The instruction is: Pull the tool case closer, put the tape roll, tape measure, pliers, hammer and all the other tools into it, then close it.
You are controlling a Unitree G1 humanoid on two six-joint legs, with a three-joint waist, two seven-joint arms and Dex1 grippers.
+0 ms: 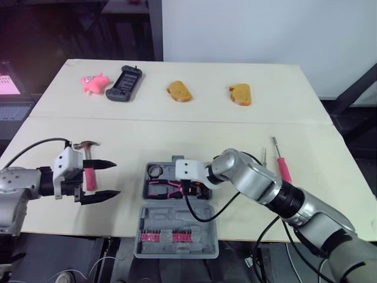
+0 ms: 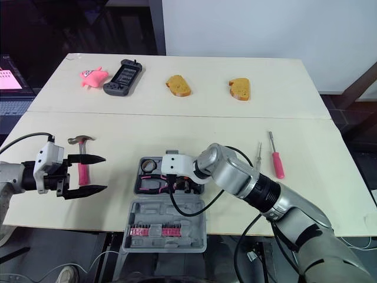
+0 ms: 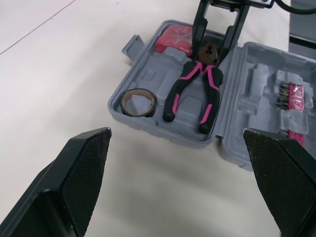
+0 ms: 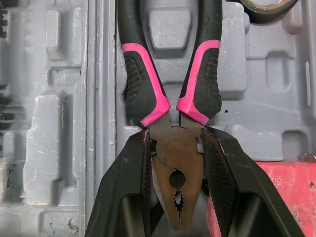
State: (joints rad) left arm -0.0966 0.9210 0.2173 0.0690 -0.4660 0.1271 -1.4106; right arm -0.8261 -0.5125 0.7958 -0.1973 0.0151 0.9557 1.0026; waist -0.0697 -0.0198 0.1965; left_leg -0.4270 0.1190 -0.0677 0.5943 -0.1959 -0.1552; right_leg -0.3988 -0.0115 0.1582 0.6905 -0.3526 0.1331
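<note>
- Surface: a cream table (image 1: 194, 127) of two panels with a seam across it; dark floor and a white wall lie beyond.
- Nearest the robot: the grey tool case (image 1: 177, 218) lies open at the table's near edge. Its lid half is on the robot's side of the right gripper and carries a pink bit set (image 1: 166, 237).
- Right gripper (image 4: 175, 138): it reaches into the tray half, its two black fingers closed against either side of the head of the pliers (image 4: 175, 163).
- Pliers: they lie flat in the tray, long axis left to right, with the pink-and-black handles pointing away from the right gripper towards the left one.
- The tape roll (image 1: 155, 171) sits past the handle ends; the red tape measure (image 3: 175, 39) is just beside the right gripper's fingers.
- Left gripper (image 1: 117, 178): spread wide, empty, aimed at the case.
- Hammer (image 1: 89, 174): on the table at the left gripper, long axis near to far, head at the far end; contact cannot be told.
- Two screwdrivers (image 1: 281, 162) lie to the right of the right gripper's arm, shafts pointing away.
- Farthest: a pink toy (image 1: 93, 81), a black controller (image 1: 124, 84) and two bread pieces (image 1: 179, 91).
</note>
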